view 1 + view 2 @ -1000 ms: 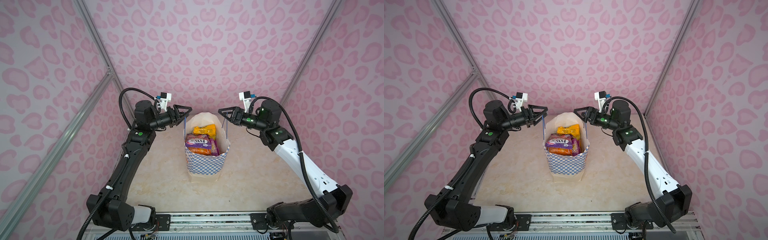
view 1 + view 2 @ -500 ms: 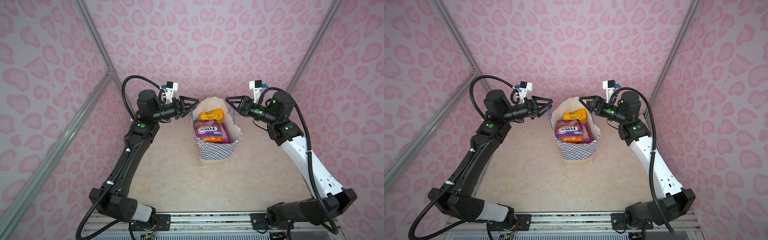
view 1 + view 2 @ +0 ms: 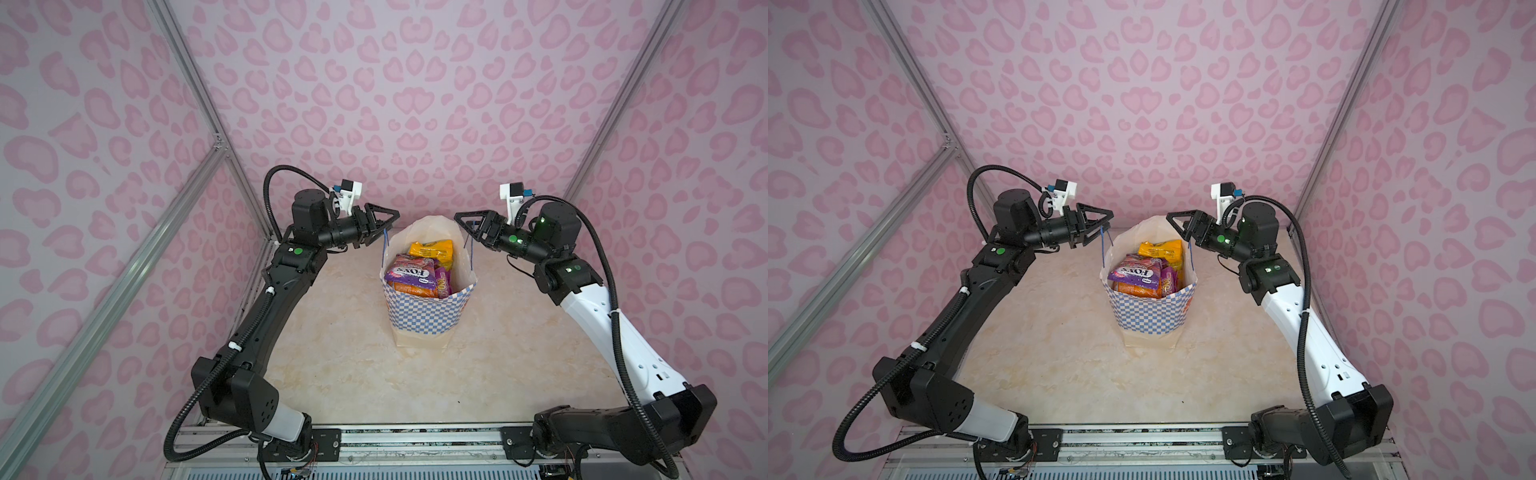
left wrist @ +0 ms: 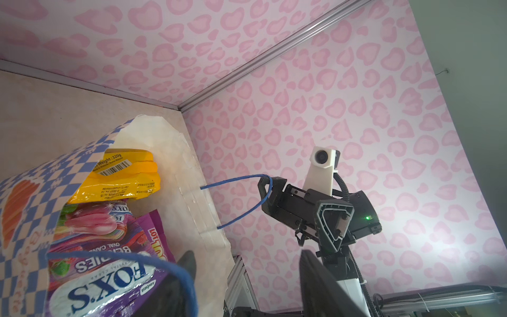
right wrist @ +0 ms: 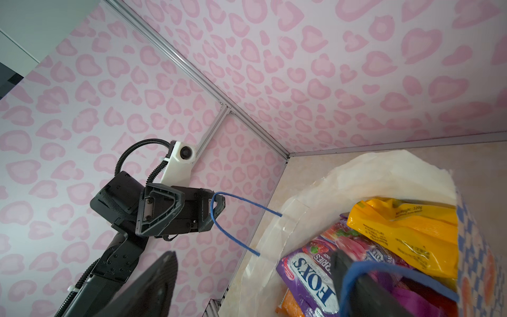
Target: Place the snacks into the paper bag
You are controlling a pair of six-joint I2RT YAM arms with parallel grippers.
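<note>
1. Pink heart-patterned walls (image 3: 415, 104) box in a beige marbled table (image 3: 332, 374). No loose packet lies on it in both top views.
2. In a top view the paper bag (image 3: 428, 316) stands upright mid-table between the 2 arms. Against 1 second ago it sits further right and nearer the back wall. Against half a second ago it shows lower in the picture. I judge that it was carried by its handles and is now being set down. Whether its base bears on the table I cannot tell.
3. There the left gripper (image 3: 391, 226) and right gripper (image 3: 463, 227) flank the bag's mouth, jaws spread and pinching nothing. A purple packet (image 3: 409, 274) and a yellow packet (image 3: 432, 249) crowd the top.
4. In a top view the bag (image 3: 1150, 316) looks the same, with an orange packet (image 3: 1133, 289) under the purple one.
5. The left wrist view shows the right gripper (image 4: 296, 208) with its fingers apart. The right handle (image 4: 233, 182) is looped over 1 finger and drawn straight from the bag wall.
6. The right wrist view mirrors this: the left gripper (image 5: 189, 211) is parted, with the left handle (image 5: 247, 203) hooked on 1 finger.
7. All the snacks in sight are already in the bag, though I cannot count 8, so the packing looks done. What remains, I judge, is slipping both fingers free without tipping the bag.
</note>
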